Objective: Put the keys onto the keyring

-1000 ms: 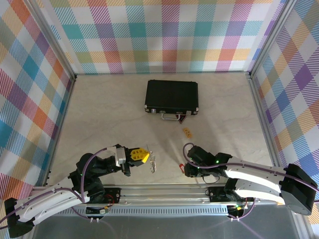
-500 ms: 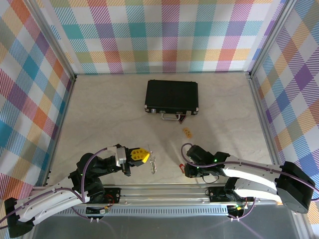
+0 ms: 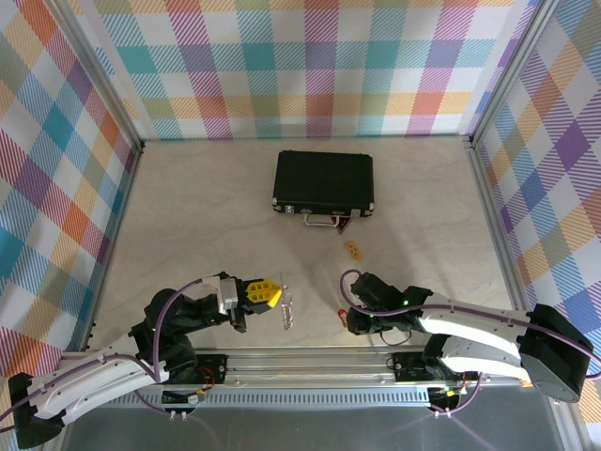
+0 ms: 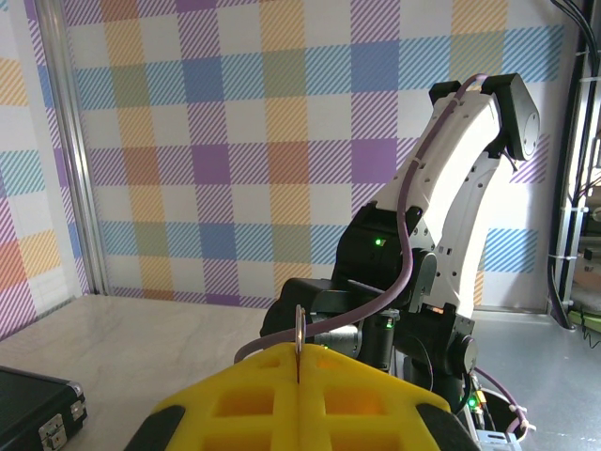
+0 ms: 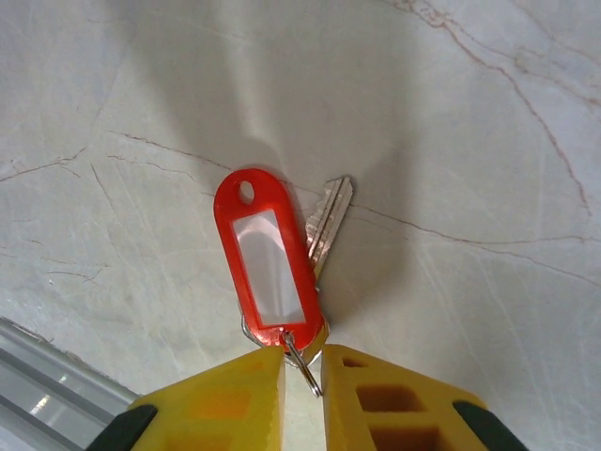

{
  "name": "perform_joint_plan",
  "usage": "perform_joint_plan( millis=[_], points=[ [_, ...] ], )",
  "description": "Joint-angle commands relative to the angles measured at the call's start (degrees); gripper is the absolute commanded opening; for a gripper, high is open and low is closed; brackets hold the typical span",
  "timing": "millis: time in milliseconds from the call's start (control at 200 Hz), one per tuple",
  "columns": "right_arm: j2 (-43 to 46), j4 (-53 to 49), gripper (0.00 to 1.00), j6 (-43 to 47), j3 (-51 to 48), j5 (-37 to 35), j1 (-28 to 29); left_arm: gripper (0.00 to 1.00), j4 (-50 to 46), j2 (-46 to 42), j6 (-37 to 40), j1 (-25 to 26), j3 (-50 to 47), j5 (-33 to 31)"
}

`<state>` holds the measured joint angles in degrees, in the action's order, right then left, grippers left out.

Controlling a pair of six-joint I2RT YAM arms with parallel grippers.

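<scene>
L arm (image 3: 94, 374) holds its claw high by the near edge of the table (image 3: 188, 207), elbow folded. Its wrist is turned so the L claw (image 3: 277, 299) points sideways twd the R arm (image 3: 470, 327). L claw is clamped on the keyring (image 3: 287, 311): its yellow fingers (image 4: 235, 404) meet w/ no gap. The metal loop sticks out past the tips. In the L wrist view it shows edge-on, as a thin strip rising from the seam.

R arm rises high from its base, forearm sloping steeply down. Wrist is bent down so the R claw (image 3: 349, 319) faces the tabletop, tips aimed twd L claw. The key (image 5: 268, 263) lies flat on the table right at R claw's tips. Its red tag is just fwd of them, w/ the silver blade beside the tag, angled away from the claw. The small split ring at the tag's near end reaches into the narrow gap btwn the R fingers (image 5: 225, 399). Jaws are nearly closed; can't tell if the pads actually pinch the ring.

The two claws are apart, L claw much higher, key hard by R claw. Black case (image 3: 324, 180) sits closed, well beyond both claws, handle twd them. Small orange tag (image 3: 354, 250) lies btwn case and R claw, nearer the case.
</scene>
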<state>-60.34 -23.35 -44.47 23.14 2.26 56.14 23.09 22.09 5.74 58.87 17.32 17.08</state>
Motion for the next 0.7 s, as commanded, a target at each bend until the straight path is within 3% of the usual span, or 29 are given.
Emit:
perform_joint_plan(
  millis=[0,695],
  points=[
    [-0.2,0.3,0.16,0.7,0.6,0.7,-0.5,0.0,4.1,-0.1,-0.4,0.4,-0.3,0.8],
    [2.6,-2.1,0.07,3.6,1.7,1.1,-0.7,0.0,3.9,0.1,-0.3,0.4,-0.3,0.3]
  ],
)
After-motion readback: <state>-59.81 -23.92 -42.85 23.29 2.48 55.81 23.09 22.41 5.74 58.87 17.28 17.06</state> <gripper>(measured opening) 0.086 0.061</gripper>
